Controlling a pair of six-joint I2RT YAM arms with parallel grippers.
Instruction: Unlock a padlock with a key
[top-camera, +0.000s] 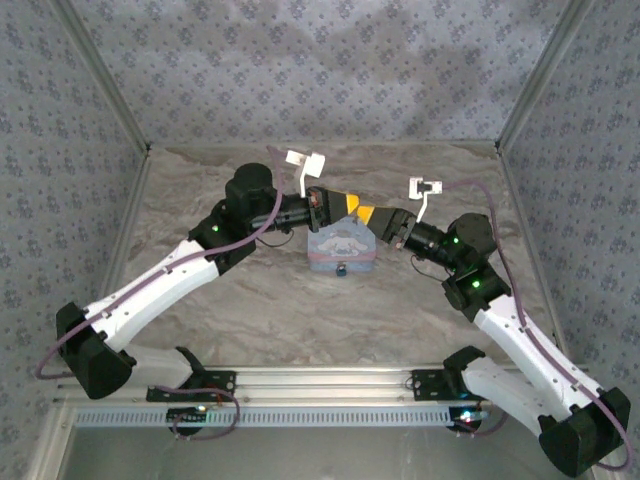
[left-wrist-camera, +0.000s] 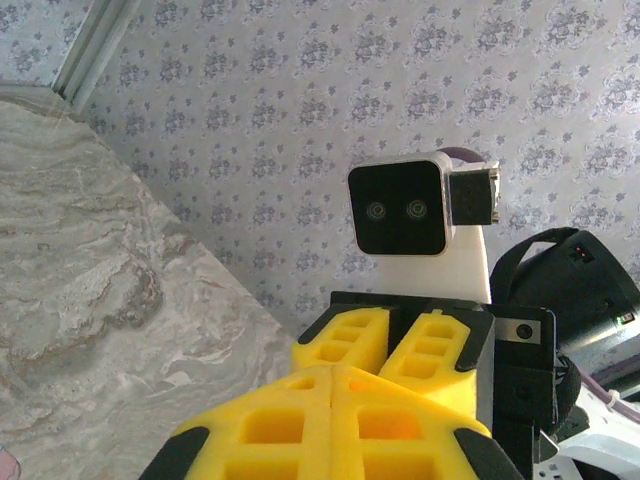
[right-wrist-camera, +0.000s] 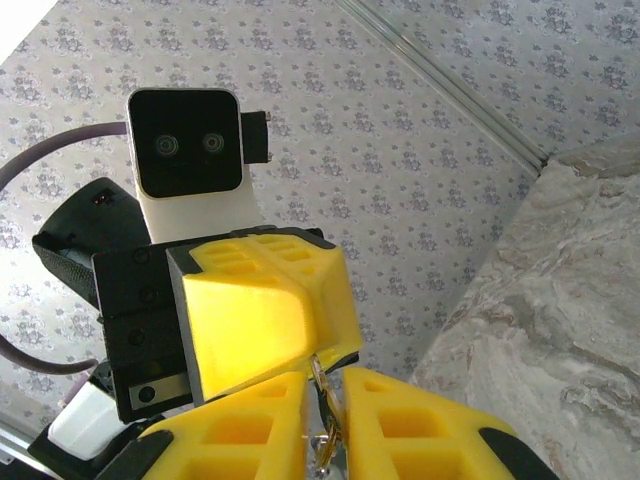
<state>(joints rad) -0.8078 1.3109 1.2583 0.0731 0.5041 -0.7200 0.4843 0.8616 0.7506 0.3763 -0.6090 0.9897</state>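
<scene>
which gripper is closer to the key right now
Right. The key sits in the narrow gap between the right gripper's fingers. The left gripper, its fingers together, comes from the opposite side and meets only the key's top end.

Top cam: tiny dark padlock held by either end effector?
No, the tiny dark bluish padlock sits at the pastel cartoon tin's near face, nothing gripping it.

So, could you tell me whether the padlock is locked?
Cannot tell: the padlock is a tiny dark speck at the front of the tin, shackle unreadable.
</scene>
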